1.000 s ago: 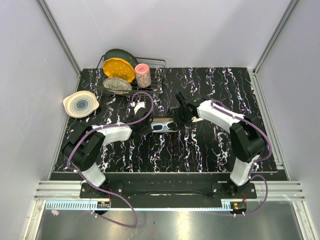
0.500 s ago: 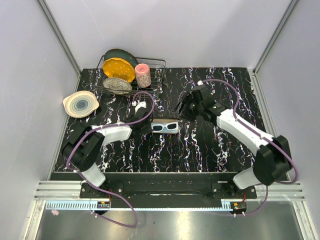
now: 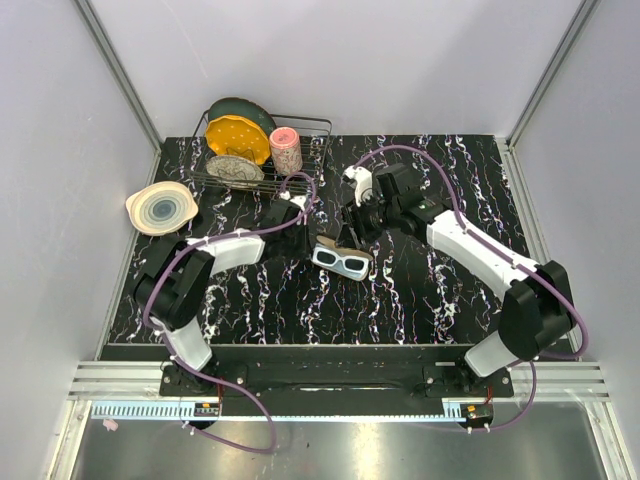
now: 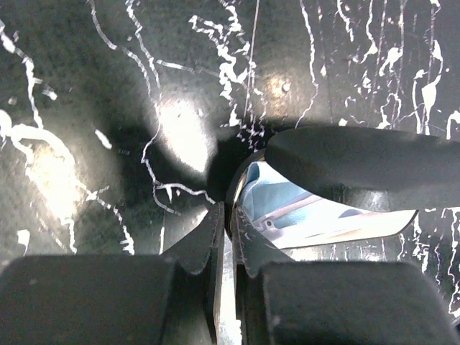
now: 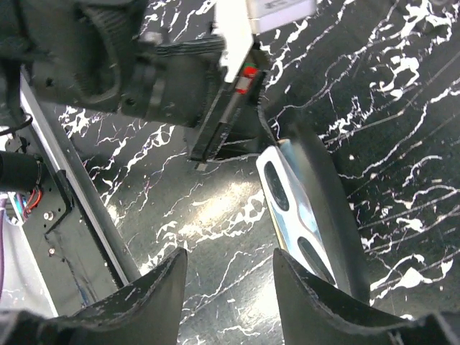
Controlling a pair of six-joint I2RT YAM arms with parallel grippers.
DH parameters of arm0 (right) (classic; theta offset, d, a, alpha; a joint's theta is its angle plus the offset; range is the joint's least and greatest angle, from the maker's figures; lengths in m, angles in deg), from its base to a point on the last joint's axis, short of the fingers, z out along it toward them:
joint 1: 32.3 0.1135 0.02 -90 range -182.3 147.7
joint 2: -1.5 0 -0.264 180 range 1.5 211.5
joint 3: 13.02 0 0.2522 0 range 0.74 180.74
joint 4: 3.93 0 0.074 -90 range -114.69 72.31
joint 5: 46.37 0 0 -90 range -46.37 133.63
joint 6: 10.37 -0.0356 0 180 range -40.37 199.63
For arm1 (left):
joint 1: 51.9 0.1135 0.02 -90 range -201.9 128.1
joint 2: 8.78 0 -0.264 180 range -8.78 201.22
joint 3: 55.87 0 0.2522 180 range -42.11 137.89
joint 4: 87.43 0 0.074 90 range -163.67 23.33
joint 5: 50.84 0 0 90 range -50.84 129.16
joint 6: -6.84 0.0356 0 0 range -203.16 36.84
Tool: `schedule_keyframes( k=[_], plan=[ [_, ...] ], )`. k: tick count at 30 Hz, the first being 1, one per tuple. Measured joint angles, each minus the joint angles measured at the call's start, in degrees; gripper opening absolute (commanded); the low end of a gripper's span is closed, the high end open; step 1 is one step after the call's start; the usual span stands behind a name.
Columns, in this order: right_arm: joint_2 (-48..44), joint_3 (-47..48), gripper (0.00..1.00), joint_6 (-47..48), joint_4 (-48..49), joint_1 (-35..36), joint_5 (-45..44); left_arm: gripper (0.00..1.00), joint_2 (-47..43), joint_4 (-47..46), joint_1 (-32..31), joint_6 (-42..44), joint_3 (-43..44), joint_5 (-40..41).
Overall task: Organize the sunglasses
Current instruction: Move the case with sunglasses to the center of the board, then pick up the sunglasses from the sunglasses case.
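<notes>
Sunglasses [image 3: 345, 262]: laid in the open black glasses case [image 3: 324, 243] at the surface's centre, long axis slanted from far-left to near-right. Left end effector [image 4: 224, 223]: pinched almost closed on the case rim. Right end effector [image 5: 228, 262]: fingers parted, nothing held.

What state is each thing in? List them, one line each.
glasses case: open.
sunglasses: lying inside the glasses case.
left fingers: shut on the glasses case's rim.
right fingers: open, empty.
pink cup: upright in the wire rack.
</notes>
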State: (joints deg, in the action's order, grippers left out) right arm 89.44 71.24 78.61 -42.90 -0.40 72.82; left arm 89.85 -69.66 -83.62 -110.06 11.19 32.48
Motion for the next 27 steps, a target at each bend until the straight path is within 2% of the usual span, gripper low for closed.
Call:
schedule_keyframes(
  k=[9,18,27],
  plan=[
    [0.2,0.0,0.54,8.0,-1.2,4.6,0.0,0.00,3.8,3.5,1.5,4.5,5.7,-7.7],
    [4.7,0.0,0.45,11.3,-1.4,7.6,-11.2,0.00,7.1,7.3,2.3,7.3,10.4,-13.8],
    [10.4,1.1,0.42,12.2,-4.2,10.5,-21.7,0.00,9.2,9.6,3.7,7.8,12.0,-17.4]
  ],
)
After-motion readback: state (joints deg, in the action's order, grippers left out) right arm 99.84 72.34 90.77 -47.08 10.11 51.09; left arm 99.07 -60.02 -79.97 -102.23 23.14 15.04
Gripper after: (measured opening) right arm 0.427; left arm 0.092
